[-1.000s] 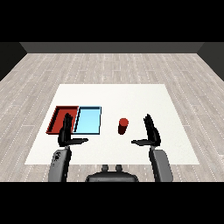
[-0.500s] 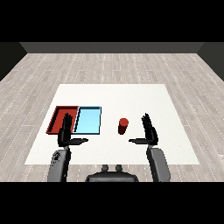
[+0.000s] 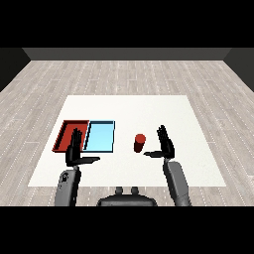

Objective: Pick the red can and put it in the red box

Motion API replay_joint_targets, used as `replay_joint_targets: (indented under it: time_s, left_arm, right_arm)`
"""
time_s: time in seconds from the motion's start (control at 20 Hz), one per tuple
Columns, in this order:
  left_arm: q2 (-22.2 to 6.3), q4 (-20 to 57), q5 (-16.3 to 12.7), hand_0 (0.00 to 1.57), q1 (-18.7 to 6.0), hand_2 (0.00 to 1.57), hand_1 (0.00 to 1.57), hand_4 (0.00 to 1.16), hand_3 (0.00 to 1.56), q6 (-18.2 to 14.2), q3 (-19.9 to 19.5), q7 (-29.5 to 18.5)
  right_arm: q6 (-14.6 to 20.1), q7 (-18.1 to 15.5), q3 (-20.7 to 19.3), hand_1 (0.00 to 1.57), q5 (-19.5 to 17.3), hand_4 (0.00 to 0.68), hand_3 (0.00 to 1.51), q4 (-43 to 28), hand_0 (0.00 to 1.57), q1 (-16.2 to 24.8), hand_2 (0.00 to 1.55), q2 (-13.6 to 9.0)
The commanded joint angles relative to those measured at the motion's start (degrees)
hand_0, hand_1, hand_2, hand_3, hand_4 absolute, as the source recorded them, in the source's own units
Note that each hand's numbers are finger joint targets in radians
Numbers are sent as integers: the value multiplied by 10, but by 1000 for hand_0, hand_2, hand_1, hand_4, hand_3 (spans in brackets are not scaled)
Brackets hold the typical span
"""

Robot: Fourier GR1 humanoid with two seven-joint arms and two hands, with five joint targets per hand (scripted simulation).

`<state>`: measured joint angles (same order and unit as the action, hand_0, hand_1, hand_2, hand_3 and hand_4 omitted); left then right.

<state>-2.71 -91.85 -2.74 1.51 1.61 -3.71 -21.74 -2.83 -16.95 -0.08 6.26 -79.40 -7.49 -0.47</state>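
A small red can stands upright on the white table, right of the two trays. My right hand is just right of the can, open, fingers straight up and thumb reaching toward the can without touching it. The red tray lies at the left, with the light blue tray beside it on the right. My left hand hovers open over the near edge of the red tray, thumb pointing right.
The white table stretches wide behind the trays and the can. Grey wood floor surrounds it. Both grey forearms come up from the near edge.
My right hand has moved left, closer to the red can. The left hand has barely moved.
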Motion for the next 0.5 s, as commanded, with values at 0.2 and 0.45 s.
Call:
replay_joint_targets:
  time_s: [0.2,0.45]
  left_arm:
    - [11,-27,-5,0,17,0,0,0,0,5,16,9]
    - [14,-18,-9,0,5,0,0,0,0,-5,7,11]
  right_arm:
    - [35,-39,30,0,45,0,0,112,0,-63,0,5]
    - [26,-63,18,0,55,0,0,176,0,-102,0,5]
